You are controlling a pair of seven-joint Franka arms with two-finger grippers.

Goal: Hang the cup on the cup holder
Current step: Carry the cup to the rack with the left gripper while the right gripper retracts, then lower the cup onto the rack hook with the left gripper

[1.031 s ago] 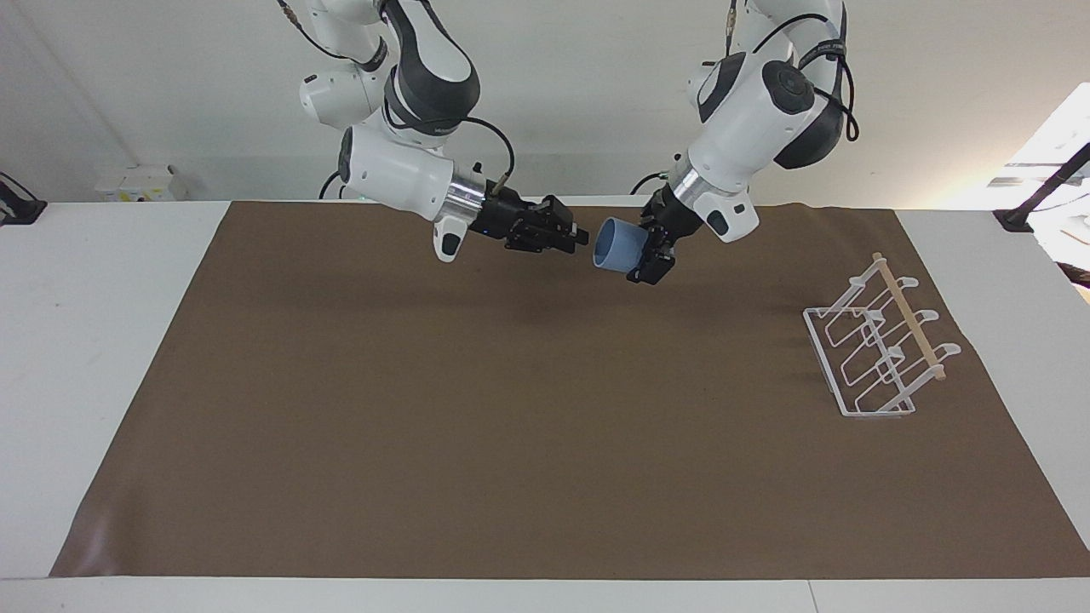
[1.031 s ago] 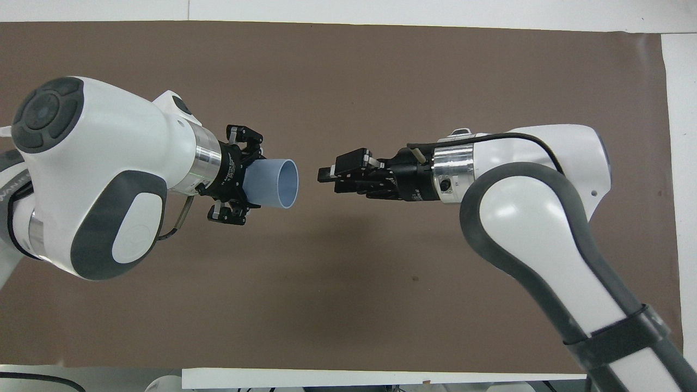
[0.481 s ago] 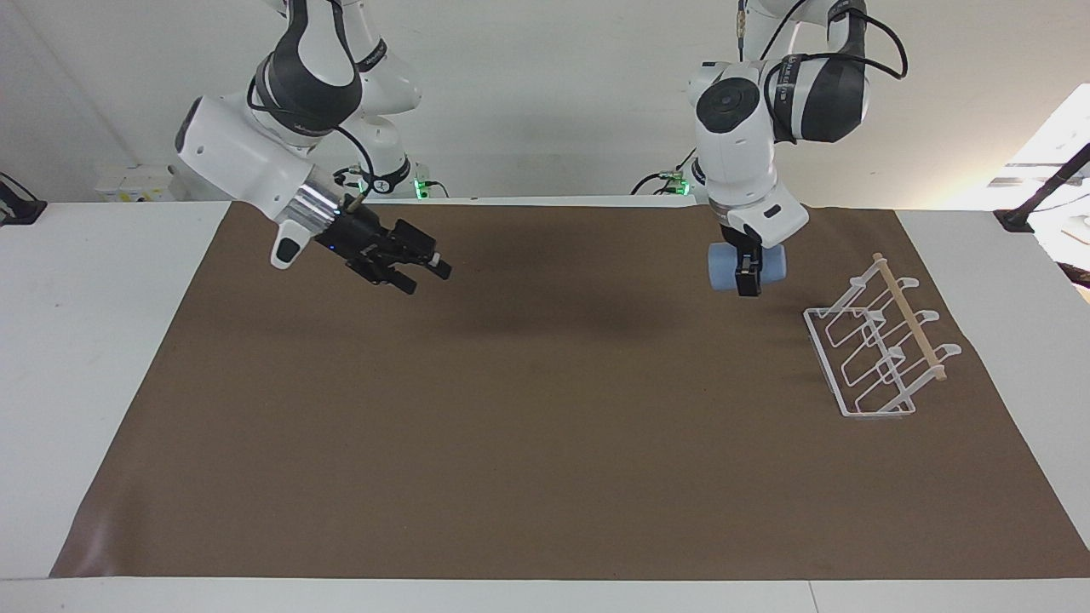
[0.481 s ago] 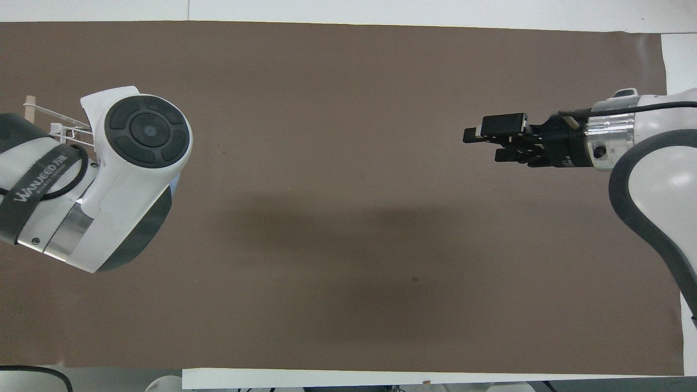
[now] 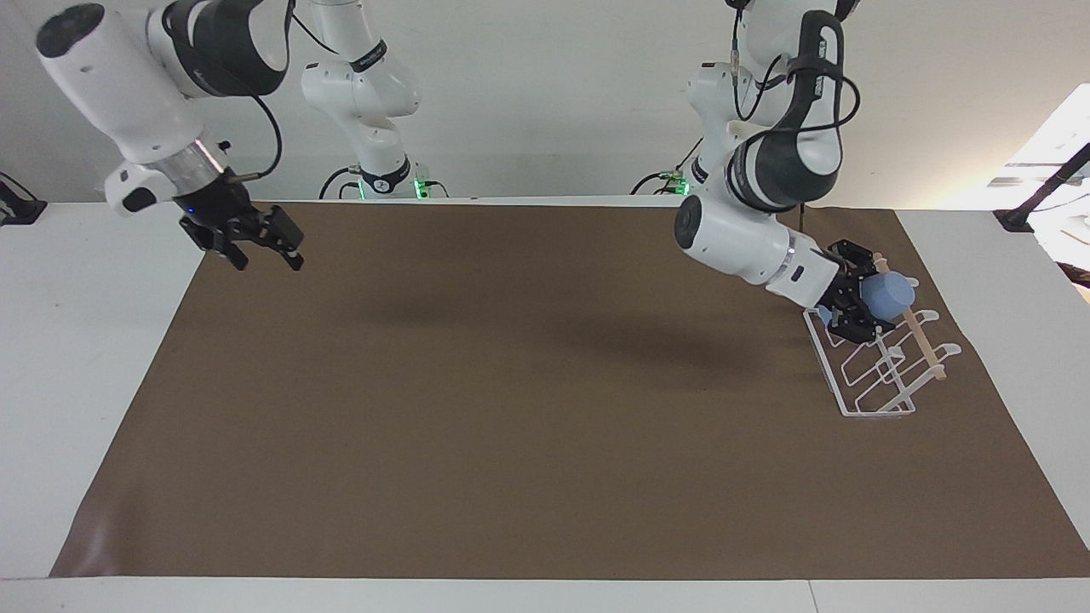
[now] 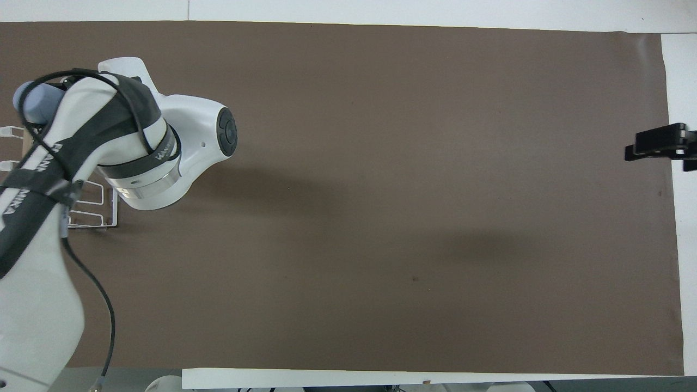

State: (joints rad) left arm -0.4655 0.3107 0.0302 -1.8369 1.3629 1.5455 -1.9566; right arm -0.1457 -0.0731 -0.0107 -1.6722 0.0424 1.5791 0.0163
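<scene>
My left end effector (image 5: 862, 302) grips the light blue cup (image 5: 887, 295), its fingers clamped on the cup's sides. I hold the cup on its side over the cup holder (image 5: 881, 358), at the end of the rack farther from my bases, still in the air above the light wooden rod (image 5: 921, 339) that runs along the rack's top. The cup does not yet sit on one of the slanted wire prongs or touch the rod. In the overhead view my own forearm hides most of this (only the cup's rounded end (image 6: 36, 103) and a few white wire loops (image 6: 92, 206) show past it). The cup holder stands on the brown mat (image 5: 528, 426) that covers the bench (image 5: 85, 340), at the left arm's end.

My right end effector (image 5: 255, 247) hangs in the air over the mat's edge at the right arm's end of the bench, fingers parted and holding nothing.
</scene>
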